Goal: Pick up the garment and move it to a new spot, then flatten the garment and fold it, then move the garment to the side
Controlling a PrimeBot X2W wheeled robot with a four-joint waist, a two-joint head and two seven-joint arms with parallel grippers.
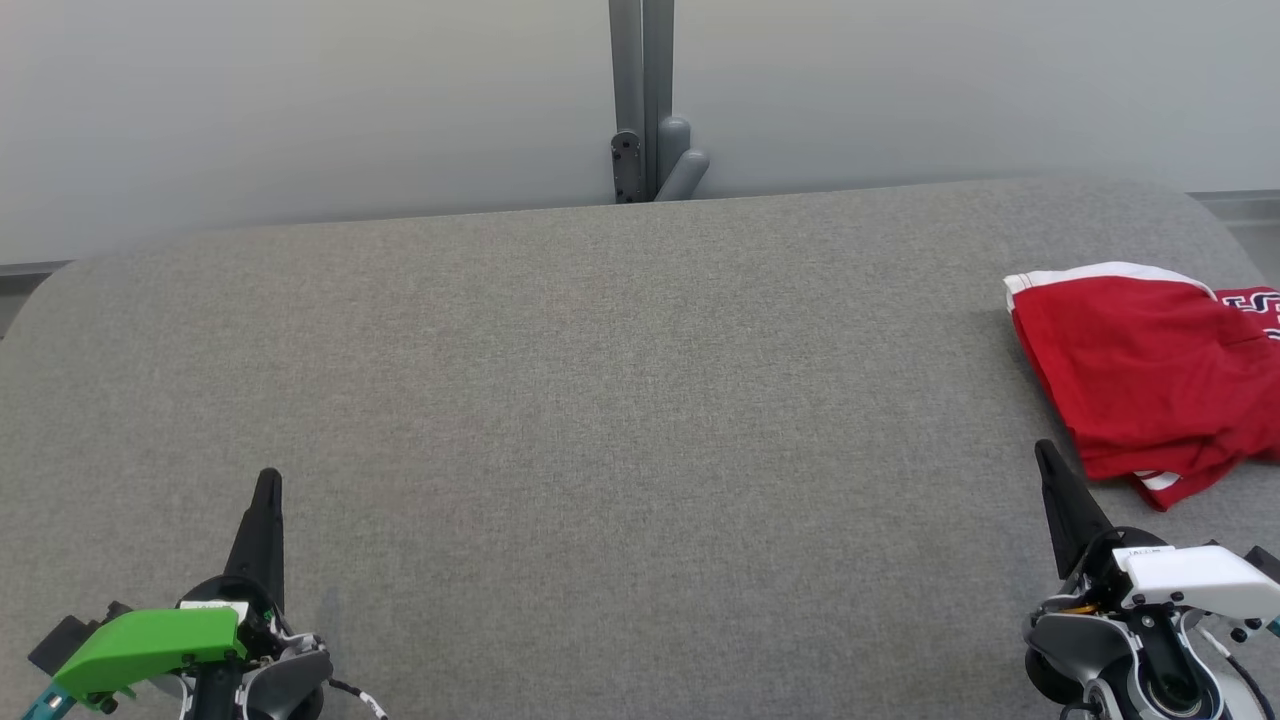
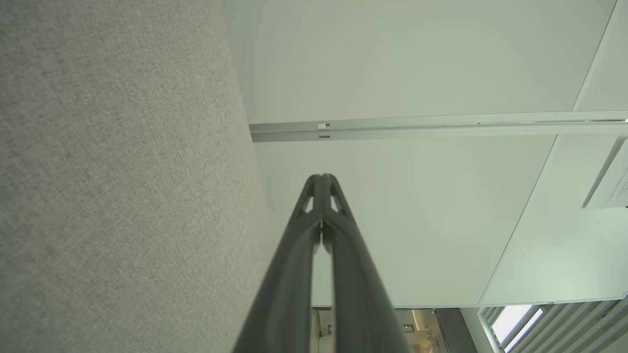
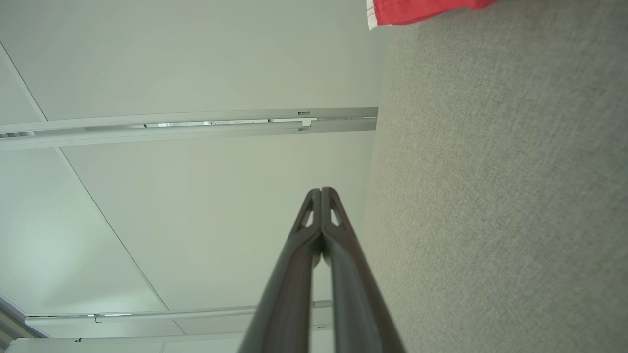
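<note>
The garment [image 1: 1150, 375] is red with white trim and lies folded in a compact pile at the right edge of the grey fabric table [image 1: 620, 400]; its corner [image 3: 422, 11] peeks in at the top of the right wrist view. My right gripper [image 1: 1045, 452] is shut and empty, just left of and below the garment without touching it. At the lower left my left gripper [image 1: 268, 478] is shut and empty too, far from the garment. Both wrist views show the fingers pressed together, left [image 2: 321, 177] and right [image 3: 321, 191].
A grey metal post [image 1: 645, 100] with a bracket stands behind the table's far edge, in front of a pale wall. The table's corners are rounded, and the garment reaches the right border of the head view.
</note>
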